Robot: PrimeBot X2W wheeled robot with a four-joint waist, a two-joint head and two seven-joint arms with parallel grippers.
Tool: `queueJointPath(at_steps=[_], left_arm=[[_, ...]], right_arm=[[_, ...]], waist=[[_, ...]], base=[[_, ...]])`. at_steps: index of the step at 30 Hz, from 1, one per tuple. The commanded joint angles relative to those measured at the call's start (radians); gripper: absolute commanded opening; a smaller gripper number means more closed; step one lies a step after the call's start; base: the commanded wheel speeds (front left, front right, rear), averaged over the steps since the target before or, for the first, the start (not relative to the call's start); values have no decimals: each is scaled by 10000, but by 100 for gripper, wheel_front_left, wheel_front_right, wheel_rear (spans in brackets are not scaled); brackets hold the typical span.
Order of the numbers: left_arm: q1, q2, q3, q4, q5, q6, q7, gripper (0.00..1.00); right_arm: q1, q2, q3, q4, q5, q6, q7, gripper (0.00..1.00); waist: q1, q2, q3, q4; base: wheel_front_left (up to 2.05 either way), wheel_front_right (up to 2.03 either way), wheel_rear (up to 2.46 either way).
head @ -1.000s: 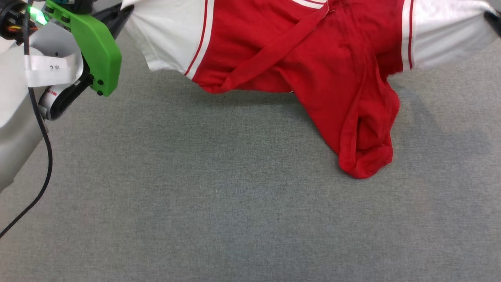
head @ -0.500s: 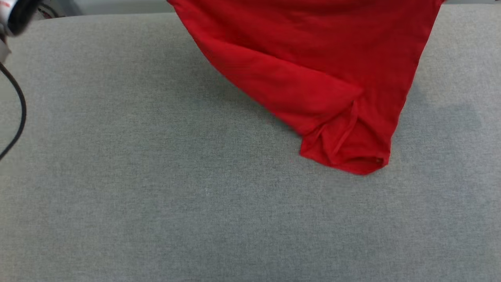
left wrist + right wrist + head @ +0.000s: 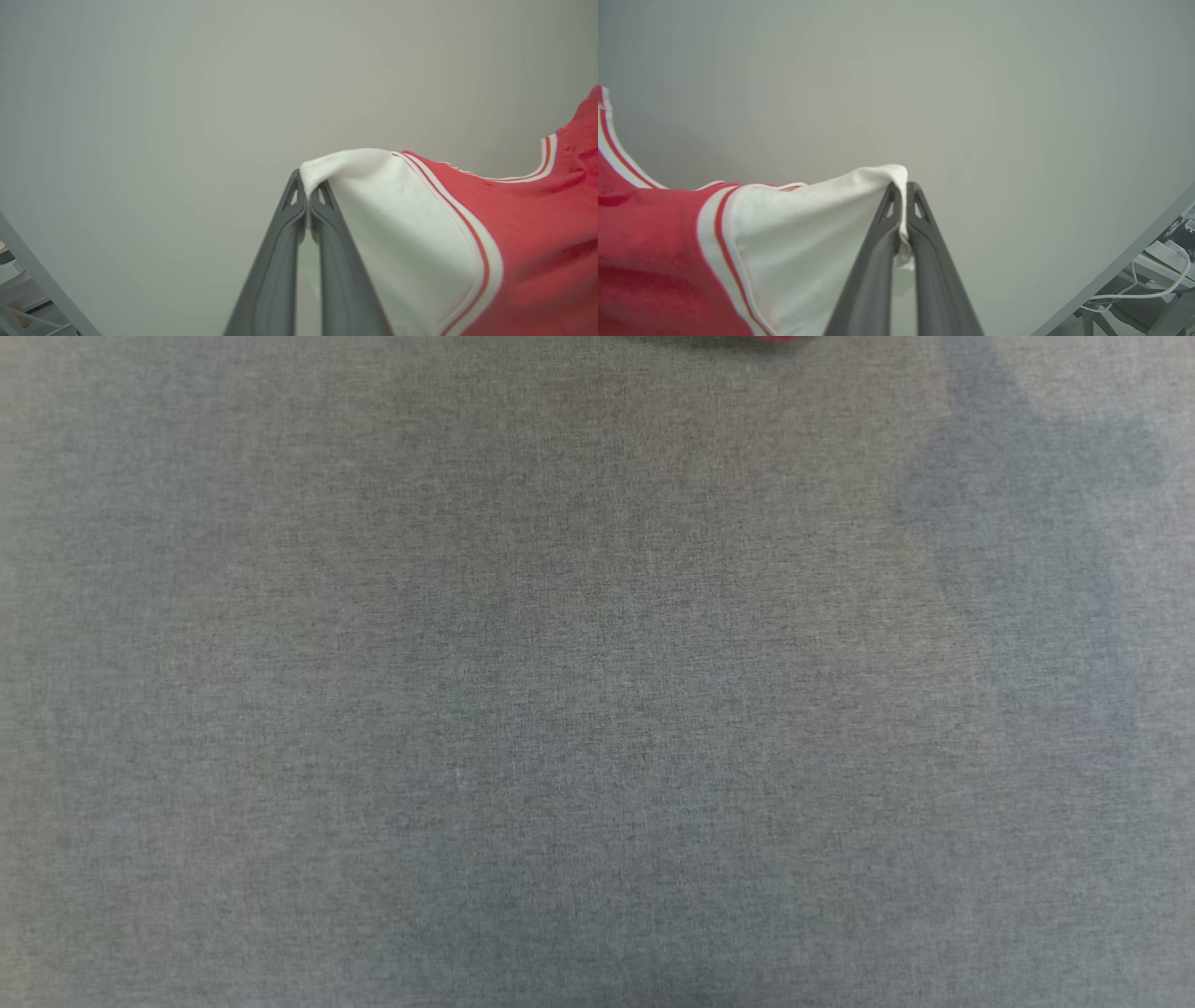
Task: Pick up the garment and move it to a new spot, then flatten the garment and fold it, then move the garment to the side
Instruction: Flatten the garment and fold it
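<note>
The garment (image 3: 514,242) is a red jersey with white sleeves and red-and-white stripe trim, held up in the air in front of a pale wall. My left gripper (image 3: 308,189) is shut on the tip of one white sleeve. My right gripper (image 3: 901,189) is shut on the tip of the other white sleeve, and the garment (image 3: 668,252) stretches away to that view's left. In the head view a thin red sliver of the garment (image 3: 775,339) touches the top edge above the grey table (image 3: 560,709). Its printed numerals are hidden.
A soft shadow (image 3: 1027,569) falls on the table's right part. A grey frame with shelves (image 3: 28,289) stands at the left wrist view's lower left. A frame with white cables (image 3: 1148,280) sits at the right wrist view's lower right.
The garment has risen out of the head view, from hanging over the table's far right part to a sliver at the top edge. The left arm has left that view too.
</note>
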Motion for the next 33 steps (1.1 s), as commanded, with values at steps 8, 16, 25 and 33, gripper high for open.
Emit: queueJointPath(at_steps=[8, 16, 25, 33], left_arm=[[-392, 231, 374, -594, -122, 555, 34, 0], [364, 640, 412, -426, -474, 364, -182, 0], [2102, 463, 366, 173, -1159, 14, -950, 0], [3912, 59, 61, 391, -1398, 70, -1751, 0]], right_arm=[[-1328, 833, 96, 1420, -621, -9, -1037, 0], [-1163, 1391, 600, 2294, -347, -9, -1406, 0], [620, 1815, 1661, 2426, 404, -9, -2087, 0], [2425, 1634, 2713, 1652, 1485, -9, -2615, 0]], waist=[[-1, -1, 493, -146], [-1, -1, 869, -81], [-1, -1, 519, 101], [-1, -1, -114, 227]], base=[[0, 0, 0], [0, 0, 0], [0, 0, 0], [0, 0, 0]])
